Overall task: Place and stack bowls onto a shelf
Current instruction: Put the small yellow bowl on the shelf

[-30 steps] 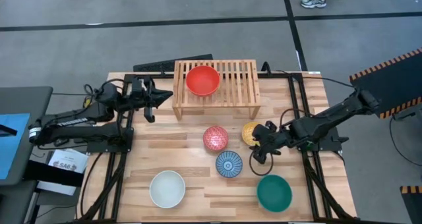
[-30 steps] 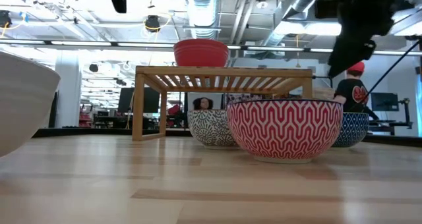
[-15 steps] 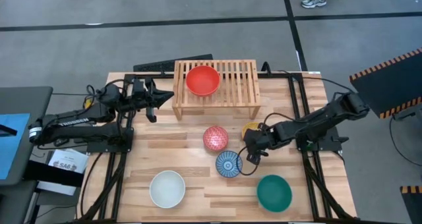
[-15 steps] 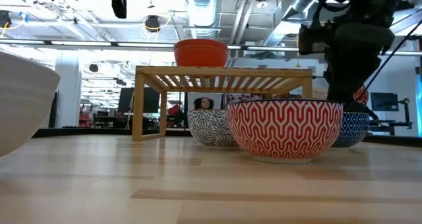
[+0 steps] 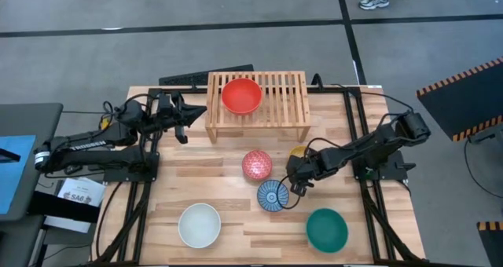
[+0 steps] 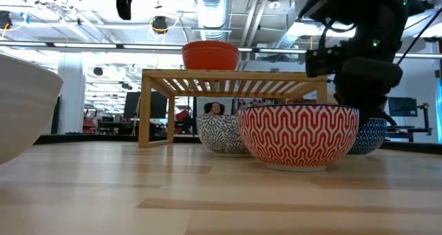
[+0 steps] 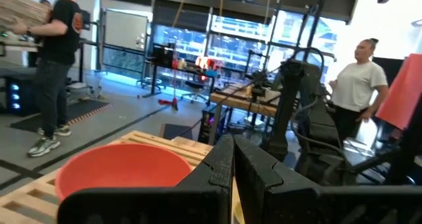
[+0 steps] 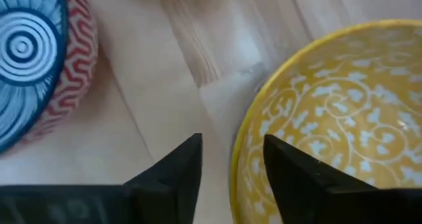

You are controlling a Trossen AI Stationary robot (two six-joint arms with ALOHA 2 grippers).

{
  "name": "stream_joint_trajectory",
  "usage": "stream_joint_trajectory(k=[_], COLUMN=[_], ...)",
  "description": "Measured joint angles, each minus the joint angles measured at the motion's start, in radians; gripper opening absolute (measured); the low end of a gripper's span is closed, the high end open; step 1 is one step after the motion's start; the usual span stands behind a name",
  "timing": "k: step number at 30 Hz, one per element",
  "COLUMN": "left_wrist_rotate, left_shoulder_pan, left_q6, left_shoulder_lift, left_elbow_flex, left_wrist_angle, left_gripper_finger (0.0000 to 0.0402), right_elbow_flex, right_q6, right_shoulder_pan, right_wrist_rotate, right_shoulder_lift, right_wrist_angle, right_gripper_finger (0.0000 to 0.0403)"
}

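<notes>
White bowl (image 5: pixel 199 224): on the near left part of the table (image 5: pixel 228 184), well apart from the others.
Teal bowl (image 5: pixel 326 230): near right, alone.
Blue-and-white bowl (image 5: pixel 273 195): mid-table, just in front of the right gripper.
Right gripper (image 8: pixel 229 159): low over the near rim of the yellow patterned bowl (image 8: pixel 333 112); fingers (image 8: pixel 173 168) apart, one outside the rim and one inside, not clamped on it.
Yellow bowl, from above: mostly hidden under the right arm, a sliver showing (image 5: pixel 298 151).
Pink-red patterned bowl (image 5: pixel 256 164): just left of the yellow one, apart from it.
Left gripper (image 7: pixel 232 159): raised at the shelf's left end, fingers pressed together, holding nothing.
Shelf (image 5: pixel 283 94): at the far edge of the table.
Red bowl (image 5: pixel 240 95): upright on the left half of the slats.
People (image 7: pixel 356 85): standing in the room beyond.
</notes>
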Motion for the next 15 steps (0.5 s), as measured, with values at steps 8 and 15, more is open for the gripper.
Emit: stream_joint_trajectory(k=[8, 15], left_wrist_rotate=[-0.013, 0.031], left_shoulder_pan=[0.0, 0.0], left_q6=[0.008, 0.008], left_shoulder_lift=[0.0, -0.005], left_elbow_flex=[0.0, 0.0], left_wrist_angle=[0.0, 0.009], left_gripper_finger=[0.0, 0.0], right_elbow_flex=[0.003, 0.083], right_q6=[0.001, -0.006], right_shoulder_pan=[-0.008, -0.008], right_wrist_rotate=[0.002, -0.017], right_shoulder_lift=[0.016, -0.017], right_wrist_angle=[0.032, -0.019], right_gripper_finger=[0.0066, 0.0039])
